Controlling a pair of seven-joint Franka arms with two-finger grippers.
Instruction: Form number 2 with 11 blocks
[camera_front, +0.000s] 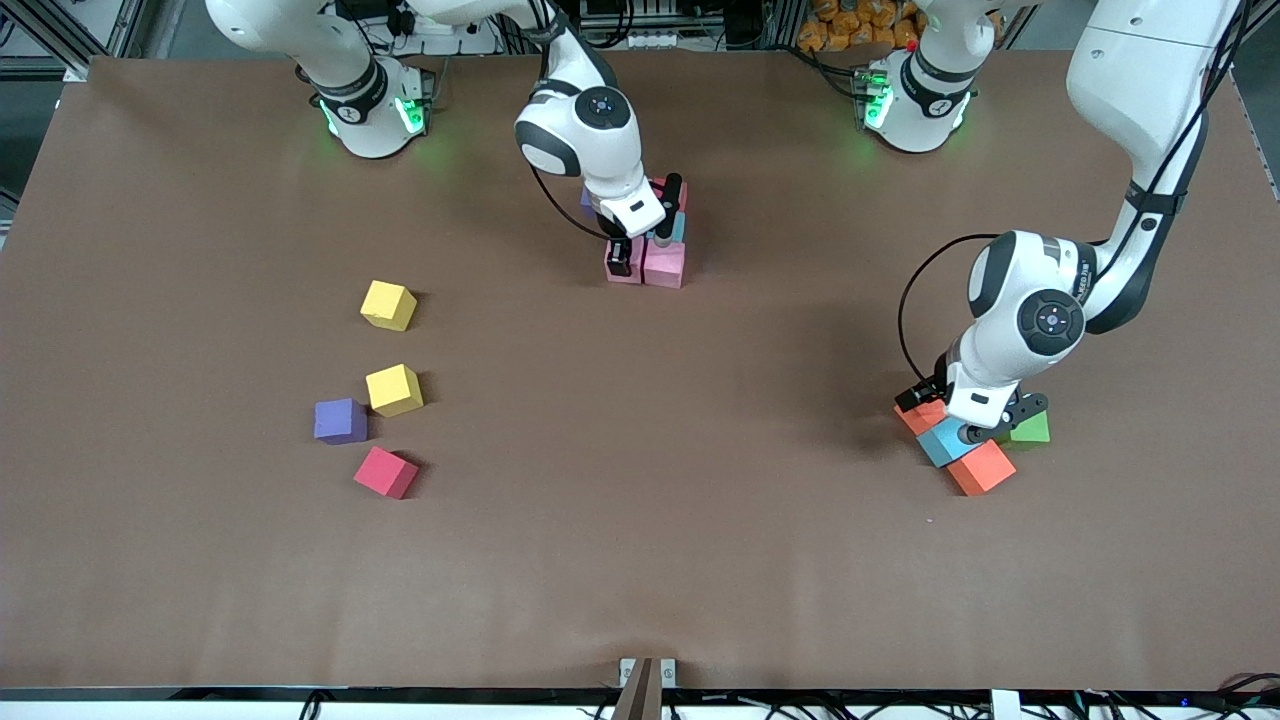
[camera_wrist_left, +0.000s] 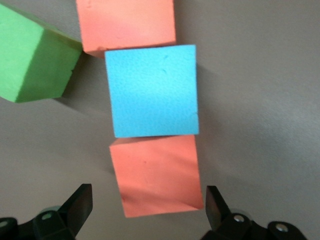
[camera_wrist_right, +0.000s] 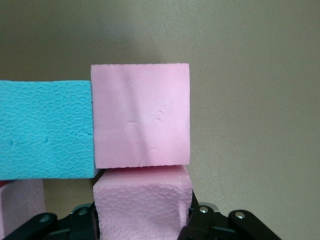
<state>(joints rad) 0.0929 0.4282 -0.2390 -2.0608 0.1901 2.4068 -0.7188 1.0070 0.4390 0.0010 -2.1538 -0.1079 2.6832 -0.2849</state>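
Everywhere, plain brown tabletop (camera_front: 640, 520)

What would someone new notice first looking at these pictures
The right gripper stands at the small cluster of pink and blue cubes mid-table near the bases, shut on a pink cube. The left gripper hangs open over an orange-blue-orange row beside a green cube, at the left arm's end.

The middle of the tabletop (camera_front: 640, 480) lies bare between four loose cubes (camera_front: 378, 400) toward the right arm's end, the pink cluster (camera_front: 655, 262) crowded by the right hand (camera_front: 645, 238), and cubes (camera_front: 975, 455) packed under the left hand (camera_front: 985, 425).
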